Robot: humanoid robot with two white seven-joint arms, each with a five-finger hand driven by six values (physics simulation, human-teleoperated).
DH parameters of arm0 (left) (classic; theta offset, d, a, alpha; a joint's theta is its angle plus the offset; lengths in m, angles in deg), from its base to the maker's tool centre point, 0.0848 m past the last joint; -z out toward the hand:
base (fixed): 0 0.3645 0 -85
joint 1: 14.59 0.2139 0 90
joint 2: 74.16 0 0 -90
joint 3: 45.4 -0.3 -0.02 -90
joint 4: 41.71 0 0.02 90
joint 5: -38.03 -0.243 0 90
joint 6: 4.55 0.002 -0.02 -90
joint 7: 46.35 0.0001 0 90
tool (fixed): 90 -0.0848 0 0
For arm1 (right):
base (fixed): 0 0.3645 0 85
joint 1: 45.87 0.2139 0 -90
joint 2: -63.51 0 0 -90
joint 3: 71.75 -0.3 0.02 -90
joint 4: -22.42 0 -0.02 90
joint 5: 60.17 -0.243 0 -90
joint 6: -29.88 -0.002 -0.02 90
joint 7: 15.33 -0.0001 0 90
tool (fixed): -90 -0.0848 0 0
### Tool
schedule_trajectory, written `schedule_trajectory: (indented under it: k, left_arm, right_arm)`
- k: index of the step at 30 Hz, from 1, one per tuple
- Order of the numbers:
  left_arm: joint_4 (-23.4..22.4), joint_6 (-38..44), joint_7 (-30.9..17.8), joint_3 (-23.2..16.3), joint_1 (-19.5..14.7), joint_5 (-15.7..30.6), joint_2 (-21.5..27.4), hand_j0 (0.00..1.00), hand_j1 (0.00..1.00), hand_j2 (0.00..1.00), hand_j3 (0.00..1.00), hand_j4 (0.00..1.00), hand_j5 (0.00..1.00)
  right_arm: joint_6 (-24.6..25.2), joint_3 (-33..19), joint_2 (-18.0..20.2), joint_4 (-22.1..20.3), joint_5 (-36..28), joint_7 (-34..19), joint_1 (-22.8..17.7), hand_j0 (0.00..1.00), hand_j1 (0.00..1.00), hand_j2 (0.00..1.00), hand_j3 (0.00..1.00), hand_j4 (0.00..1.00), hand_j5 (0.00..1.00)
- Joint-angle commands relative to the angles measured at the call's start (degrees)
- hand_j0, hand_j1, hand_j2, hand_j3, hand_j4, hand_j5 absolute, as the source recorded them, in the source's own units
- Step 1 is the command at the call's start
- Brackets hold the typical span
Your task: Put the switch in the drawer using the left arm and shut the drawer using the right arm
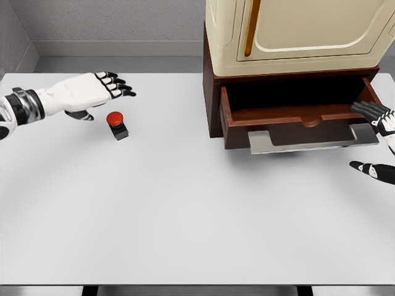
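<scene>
White worktop [185, 234] fills the near part of the head view and carries everything else. At the far right a brown cabinet with a cream appliance on top [296, 31] is seen, and its drawer [296, 117] is pulled open, dark and apparently holding nothing. The left hand [83, 92] is held at the far left with its fingers [120, 83] extended and loose, grasping nothing. The right hand [379, 142] is partly cut off by the right edge, beside the drawer front, its fingers spread and holding nothing. The switch [116, 125], red button on a black base, stands upright on the worktop just beside and slightly nearer than the left hand, below its fingertips, well apart from the drawer.
</scene>
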Motion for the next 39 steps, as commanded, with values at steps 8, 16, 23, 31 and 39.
schedule_trajectory:
  k: [8,16,23,31,39]
  left_arm:
    - [-0.13,0.03,0.12,-2.01,-0.18,-0.09,0.00,1.00,1.00,1.00,1.00,1.00,1.00]
    - [-0.13,0.03,0.12,-3.15,-0.53,0.09,-1.84,1.00,1.00,1.00,1.00,1.00,1.00]
    - [-0.22,0.03,0.12,-4.12,-0.35,0.00,-1.84,1.00,1.00,1.00,1.00,1.00,1.00]
    - [-0.22,0.03,0.03,-5.26,-0.26,-0.62,-1.84,0.79,0.79,0.79,0.79,0.79,0.79]
    - [-2.33,0.03,-0.06,-5.26,-0.26,-1.06,-1.58,0.56,0.56,0.56,0.56,0.56,0.56]
  right_arm:
    - [-0.01,-0.05,0.03,-0.02,-0.25,0.03,0.00,1.00,1.00,1.00,1.00,1.00,1.00]
    - [-0.01,0.03,0.12,-0.02,-0.25,0.03,0.00,1.00,1.00,1.00,1.00,1.00,1.00]
    - [-0.01,-0.05,0.12,-0.02,-0.25,0.03,0.00,1.00,1.00,1.00,1.00,1.00,1.00]
    - [-0.01,0.03,0.03,-0.02,-0.25,0.03,-0.09,1.00,1.00,1.00,1.00,1.00,1.00]
    - [-0.01,0.03,0.12,-0.02,-0.25,0.03,-0.26,1.00,1.00,1.00,1.00,1.00,1.00]
